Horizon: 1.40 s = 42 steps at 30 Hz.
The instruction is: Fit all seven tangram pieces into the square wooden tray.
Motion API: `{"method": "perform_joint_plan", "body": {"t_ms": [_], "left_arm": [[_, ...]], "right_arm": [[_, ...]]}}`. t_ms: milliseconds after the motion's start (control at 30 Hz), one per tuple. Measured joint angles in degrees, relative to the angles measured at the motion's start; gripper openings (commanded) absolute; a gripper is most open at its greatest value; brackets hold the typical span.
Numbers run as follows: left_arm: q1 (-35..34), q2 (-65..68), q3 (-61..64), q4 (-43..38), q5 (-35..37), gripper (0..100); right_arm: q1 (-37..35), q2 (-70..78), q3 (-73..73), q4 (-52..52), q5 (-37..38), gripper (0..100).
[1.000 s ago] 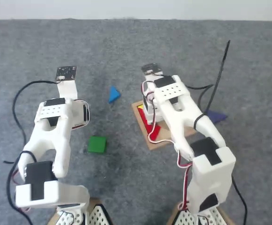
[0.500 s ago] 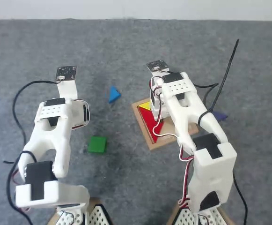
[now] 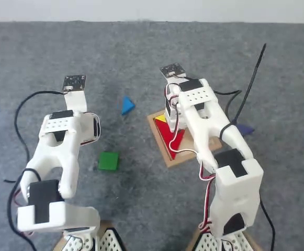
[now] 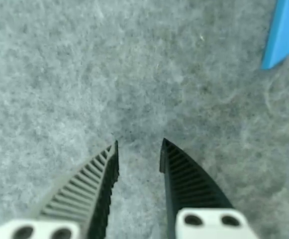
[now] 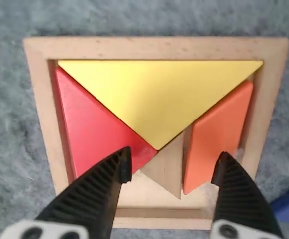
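2 white arms (image 3: 62,151), black cables (image 3: 252,78)

We hold our left arm (image 3: 57,151) stretched forward from its base, elbow raised and wrist bent down, so that the left gripper (image 4: 140,144) points downward with its two toothed fingers a narrow gap apart and nothing between them. Our right arm (image 3: 209,130) extends forward alongside it, well apart from it. Its wrist is also tipped down, and the right gripper (image 5: 173,157) hangs with its fingers spread wide and empty.
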<state>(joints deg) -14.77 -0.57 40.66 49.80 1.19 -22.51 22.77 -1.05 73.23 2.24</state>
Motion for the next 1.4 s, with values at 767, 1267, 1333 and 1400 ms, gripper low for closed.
{"method": "perform_joint_plan", "body": {"t_ms": [767,1267,1333,1400], "left_arm": [[0.09,0.00,0.00,0.00,0.00,13],[6.86,-0.18,-12.22,21.19,-2.20,22],[11.52,-0.18,-13.63,27.25,-2.64,22],[13.80,-0.18,-13.98,29.63,-2.90,24]], "right_arm": [[29.10,-25.93,21.98,-3.69,11.43,10.9],[35.08,-31.91,42.29,-11.69,12.57,9.3],[36.22,-34.90,47.65,-15.47,12.84,11.2],[36.57,-37.10,51.78,-17.58,13.71,11.9]]}}
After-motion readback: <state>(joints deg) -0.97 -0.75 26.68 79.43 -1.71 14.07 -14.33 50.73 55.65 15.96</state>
